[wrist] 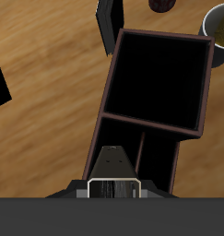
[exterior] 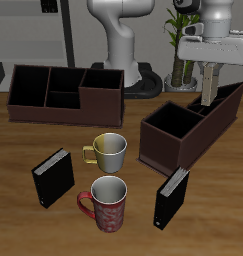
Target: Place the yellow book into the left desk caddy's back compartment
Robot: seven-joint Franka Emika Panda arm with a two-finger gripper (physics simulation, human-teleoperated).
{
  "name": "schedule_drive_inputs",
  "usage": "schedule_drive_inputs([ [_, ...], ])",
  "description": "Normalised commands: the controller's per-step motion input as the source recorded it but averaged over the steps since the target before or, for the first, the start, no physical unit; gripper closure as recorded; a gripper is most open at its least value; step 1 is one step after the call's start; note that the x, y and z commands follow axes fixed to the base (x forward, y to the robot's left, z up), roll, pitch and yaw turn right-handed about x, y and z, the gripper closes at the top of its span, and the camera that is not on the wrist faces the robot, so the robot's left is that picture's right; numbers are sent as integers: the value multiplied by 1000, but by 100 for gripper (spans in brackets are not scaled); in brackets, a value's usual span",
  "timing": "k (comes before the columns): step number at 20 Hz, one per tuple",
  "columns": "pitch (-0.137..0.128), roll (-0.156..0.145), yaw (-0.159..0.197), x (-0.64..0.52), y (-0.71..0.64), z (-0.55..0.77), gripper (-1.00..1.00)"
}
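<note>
The yellow book [exterior: 208, 88], clamped upright in the jaws, hangs at the upper right over the left desk caddy's [exterior: 169, 150] back compartment; lowering and release remain.

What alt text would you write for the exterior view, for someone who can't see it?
A robot gripper holds the yellow book upright above the left desk caddy, a dark brown box with black compartments. Nearer the table's front edge stand a yellow mug, a red mug and two black books; a second caddy sits farther back.
</note>
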Motion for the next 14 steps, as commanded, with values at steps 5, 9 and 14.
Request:
schedule_drive_inputs([
  [5,8,0,1,70,-7,-88,100],
  [9,14,-6,1,93,-59,-136,100],
  [14,23,7,2,51,0,-218,100],
])
